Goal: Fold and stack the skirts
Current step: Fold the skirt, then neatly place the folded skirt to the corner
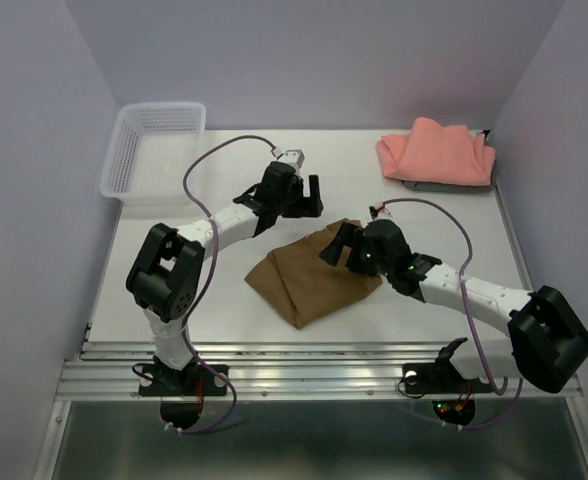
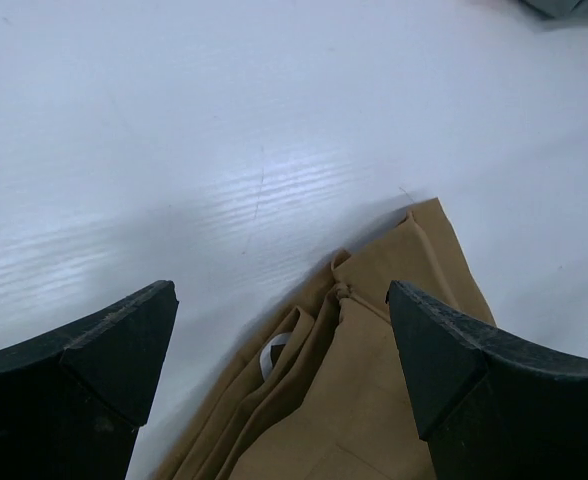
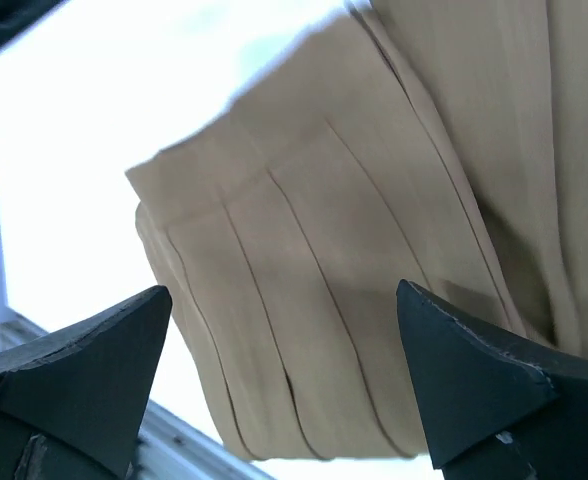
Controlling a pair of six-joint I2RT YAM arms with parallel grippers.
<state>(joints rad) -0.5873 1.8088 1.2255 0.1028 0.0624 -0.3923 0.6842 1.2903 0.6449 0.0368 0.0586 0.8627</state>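
A: Status on the skirts?
B: Olive-brown skirt (image 1: 314,275) is mid-table (image 1: 224,325), between the two arms. Looks part-folded: layered, with pleats stacked along one edge in the right wrist view. Not a tidy packet yet.
A: The other two?
B: Salmon-pink skirt (image 1: 436,150) is folded at the far right corner, lying on the grey skirt (image 1: 424,184). Only a sliver of grey shows under it. I read that as the stack, so the brown one would go there last.
A: Grippers?
B: Left gripper (image 1: 306,200) has its jaws spread wide with nothing in them, hovering over the skirt's far edge. Its camera shows the waistband corner below, framed by the fingers (image 2: 104,350). Right gripper (image 1: 336,245) is likewise wide and empty, over the skirt's right-hand part, pleated edge under it.
A: Why that layout?
B: My guess is one arm per end, so both can pinch an edge and carry it over together. A single pinch on cloth this limp would likely just drag it.
A: Any labels to read?
B: Small white tag (image 2: 272,352) tucked inside the waistband folds. Too small, no text legible. No brand marks readable elsewhere.
A: Basket?
B: White mesh basket (image 1: 124,150) is at the far left corner, well apart from the cloth. Not part of this job, as far as I can judge.
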